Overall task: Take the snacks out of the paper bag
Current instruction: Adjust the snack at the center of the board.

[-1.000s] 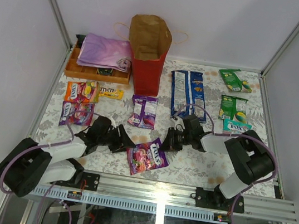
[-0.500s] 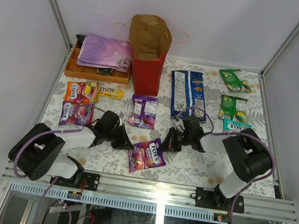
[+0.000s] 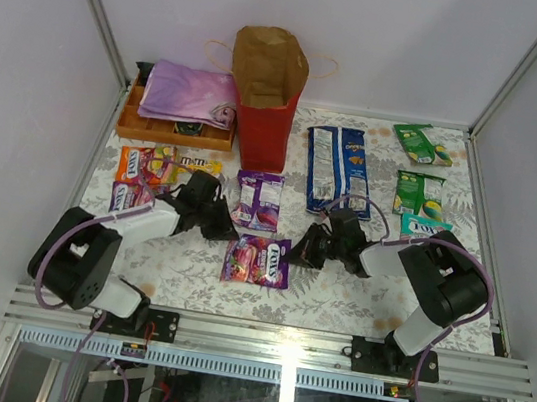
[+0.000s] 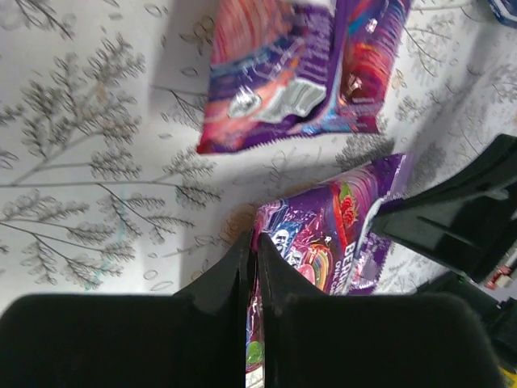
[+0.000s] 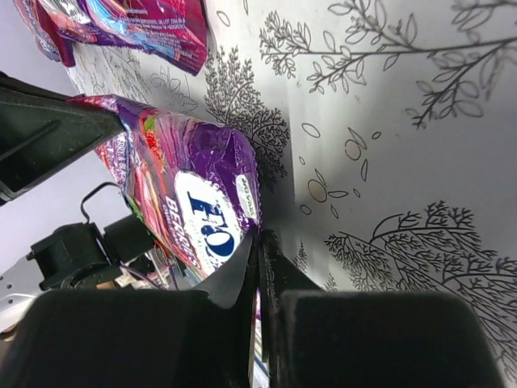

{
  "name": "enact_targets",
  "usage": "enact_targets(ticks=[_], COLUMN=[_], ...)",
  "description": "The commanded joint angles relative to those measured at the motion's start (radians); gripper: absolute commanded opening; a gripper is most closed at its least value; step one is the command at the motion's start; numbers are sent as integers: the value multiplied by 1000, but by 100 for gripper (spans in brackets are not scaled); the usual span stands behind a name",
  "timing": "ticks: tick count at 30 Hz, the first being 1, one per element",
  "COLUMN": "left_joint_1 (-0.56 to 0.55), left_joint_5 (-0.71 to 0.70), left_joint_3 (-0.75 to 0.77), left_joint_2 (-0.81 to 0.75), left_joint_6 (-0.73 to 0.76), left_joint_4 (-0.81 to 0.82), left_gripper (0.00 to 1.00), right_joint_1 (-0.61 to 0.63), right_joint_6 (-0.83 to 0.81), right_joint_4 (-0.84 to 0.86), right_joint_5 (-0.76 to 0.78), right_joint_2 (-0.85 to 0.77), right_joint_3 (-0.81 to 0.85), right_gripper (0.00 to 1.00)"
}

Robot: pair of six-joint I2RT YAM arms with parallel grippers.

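Robot lab test cell, white panel walls, aluminium frame rail, floral-covered table

Plain white walls with metal corner rails enclose a table under leaf-patterned white cloth.

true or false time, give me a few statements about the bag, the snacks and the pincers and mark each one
1. The paper bag stands upright at the far side of the table. True.
2. The blue chip bag is inside the paper bag. False: it lies flat on the table, just right of the bag.
3. The left pincer and the right pincer are each shut on an edge of the purple packet. True.
4. The pink-purple cloth lies on the bare table. False: it rests on the wooden box, left of the paper bag.
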Motion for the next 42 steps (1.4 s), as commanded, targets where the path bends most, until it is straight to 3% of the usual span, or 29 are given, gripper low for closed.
enact_targets(ticks=[1, 3, 5, 8, 9, 12, 14, 15, 19, 20, 25, 31, 36, 42], left_joint_1=[29, 29, 29, 30, 29, 31, 31, 32, 61, 77, 133, 166, 193, 195], left_joint_5=[-98, -106, -163, -290, -328, -395, -373, -350, -172, -109, 70, 86, 86, -37], left_joint_3=[59, 70, 86, 125, 151, 222, 262, 280, 341, 360, 375, 295, 214, 209], left_joint_2=[45, 44, 25, -40, -63, -107, -99, -85, 24, 63, 232, 367, 447, 434], left_joint_6=[53, 68, 89, 111, 116, 132, 150, 156, 156, 148, 99, 88, 72, 118], left_joint_4=[-51, -76, -120, -183, -198, -197, -139, -108, 42, 65, 189, 281, 344, 267], left_gripper=[10, 30, 55, 92, 99, 100, 91, 79, 11, 1, 0, 0, 0, 0], right_joint_1=[3, 3, 4, 9, 13, 19, 18, 19, 18, 18, 18, 8, -9, -41], right_joint_6=[18, 13, -14, -114, -159, -282, -362, -384, -406, -398, -312, -238, -205, -239], right_joint_4=[-21, -20, -53, -187, -255, -421, -473, -479, -350, -317, -200, -150, -112, -163], right_joint_5=[31, 23, 23, 84, 129, 310, 404, 437, 367, 326, 121, 38, 14, 36], right_joint_2=[9, 11, 3, -50, -91, -190, -235, -245, -165, -117, 168, 397, 473, 487], right_joint_3=[23, 32, 44, 83, 105, 182, 244, 288, 426, 476, 693, 760, 714, 692], right_gripper=[0, 0, 7, 36, 47, 61, 62, 57, 5, 1, 0, 0, 0, 0])
